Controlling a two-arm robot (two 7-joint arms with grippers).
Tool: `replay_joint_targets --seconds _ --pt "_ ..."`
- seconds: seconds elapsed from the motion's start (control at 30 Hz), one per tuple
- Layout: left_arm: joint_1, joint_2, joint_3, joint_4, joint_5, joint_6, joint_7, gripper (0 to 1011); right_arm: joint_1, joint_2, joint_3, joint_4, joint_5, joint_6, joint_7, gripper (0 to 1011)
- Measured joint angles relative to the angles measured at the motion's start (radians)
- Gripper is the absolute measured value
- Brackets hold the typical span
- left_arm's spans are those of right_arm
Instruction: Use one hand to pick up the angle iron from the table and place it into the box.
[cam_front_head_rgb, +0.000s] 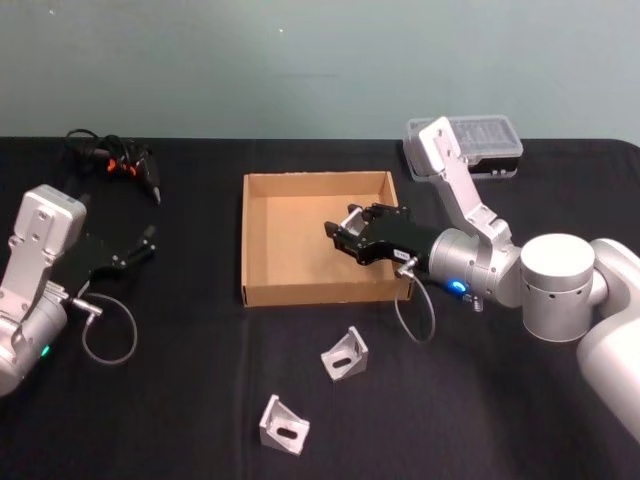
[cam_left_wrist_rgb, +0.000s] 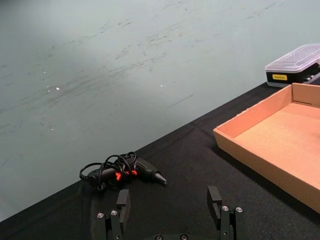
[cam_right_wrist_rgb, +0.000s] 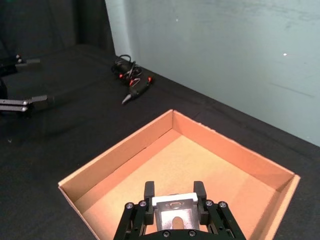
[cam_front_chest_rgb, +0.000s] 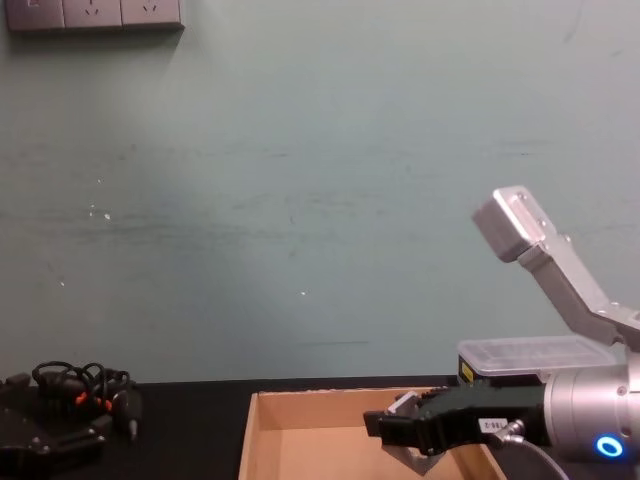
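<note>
The right gripper (cam_front_head_rgb: 346, 234) is hovering over the box (cam_front_head_rgb: 244, 240), its fingers clamping an angle iron (cam_right_wrist_rgb: 174, 209) above the cardboard floor, so I'd say it's placing. Next comes lowering and letting go. The arm is reaching in level from the right; the left gripper (cam_front_head_rgb: 138, 248) is held spread wide above the table (cam_front_head_rgb: 200, 400)

angle iron (cam_right_wrist_rgb: 166, 211) half hidden between right gripper (cam_right_wrist_rgb: 174, 190) fingers
</note>
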Motion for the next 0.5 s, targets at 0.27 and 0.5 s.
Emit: replay_joint_targets --seconds 0.27,0.5 --pt "0.000 0.000 0.000 0.000 0.000 0.000 0.000 1011 0.008 -0.016 -0.003 0.026 -0.030 0.029 0.009 474" --pt "0.000 0.000 0.000 0.000 0.000 0.000 0.000 1011 0.005 -0.020 0.010 0.027 -0.047 0.069 0.004 474"
